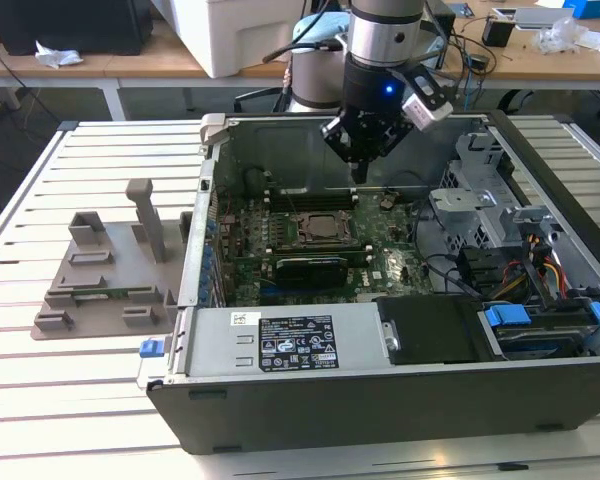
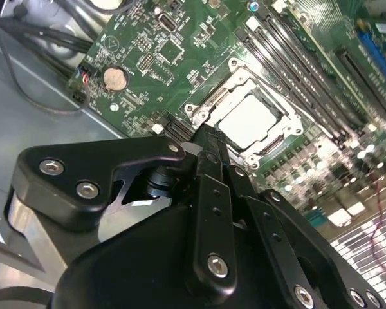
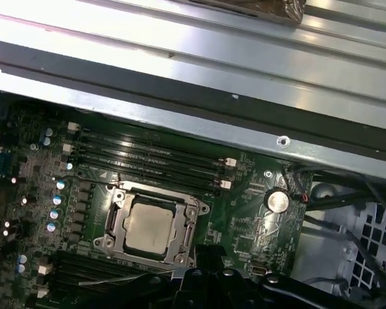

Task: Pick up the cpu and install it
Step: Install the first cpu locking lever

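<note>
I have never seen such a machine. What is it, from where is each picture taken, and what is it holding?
This is a robot arm that ends in a gripper. The exterior view comes from a camera off the arm. In it the gripper hangs over an open computer case lying on a slatted white table. A grey plastic tray stands beside the case, to the exterior view's left. Both wrist views come from cameras riding on the arm, and they look down at the green motherboard. There the cpu, a silver square, sits in its socket. The jaws stand together and hold nothing.
</note>
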`<state>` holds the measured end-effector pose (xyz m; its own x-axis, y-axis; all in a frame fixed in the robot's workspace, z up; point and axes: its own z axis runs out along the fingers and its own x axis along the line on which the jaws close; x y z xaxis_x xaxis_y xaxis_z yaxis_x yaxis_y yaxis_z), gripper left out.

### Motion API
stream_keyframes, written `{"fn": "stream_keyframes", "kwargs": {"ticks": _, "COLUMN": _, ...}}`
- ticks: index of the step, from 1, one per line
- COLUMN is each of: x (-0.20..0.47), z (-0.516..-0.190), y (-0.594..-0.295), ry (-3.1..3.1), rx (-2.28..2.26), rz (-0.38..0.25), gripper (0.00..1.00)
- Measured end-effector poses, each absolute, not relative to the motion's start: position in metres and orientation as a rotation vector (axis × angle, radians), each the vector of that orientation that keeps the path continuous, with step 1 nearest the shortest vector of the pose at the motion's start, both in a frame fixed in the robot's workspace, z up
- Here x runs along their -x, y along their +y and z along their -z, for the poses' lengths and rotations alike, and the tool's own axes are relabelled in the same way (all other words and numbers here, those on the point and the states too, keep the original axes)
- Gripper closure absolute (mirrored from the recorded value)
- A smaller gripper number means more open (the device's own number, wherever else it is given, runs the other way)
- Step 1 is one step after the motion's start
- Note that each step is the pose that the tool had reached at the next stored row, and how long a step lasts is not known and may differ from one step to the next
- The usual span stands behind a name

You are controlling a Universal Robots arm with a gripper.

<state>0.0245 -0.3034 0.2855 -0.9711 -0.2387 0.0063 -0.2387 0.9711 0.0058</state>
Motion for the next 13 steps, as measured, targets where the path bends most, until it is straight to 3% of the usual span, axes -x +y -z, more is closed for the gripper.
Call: {"fn": "stream_keyframes", "kwargs": {"ticks": 13, "x": -0.0245, "z": -0.2855, "y": -0.3034, "ry": -3.079, "rx": -0.581, "rz": 0.002, "gripper": 0.89}}
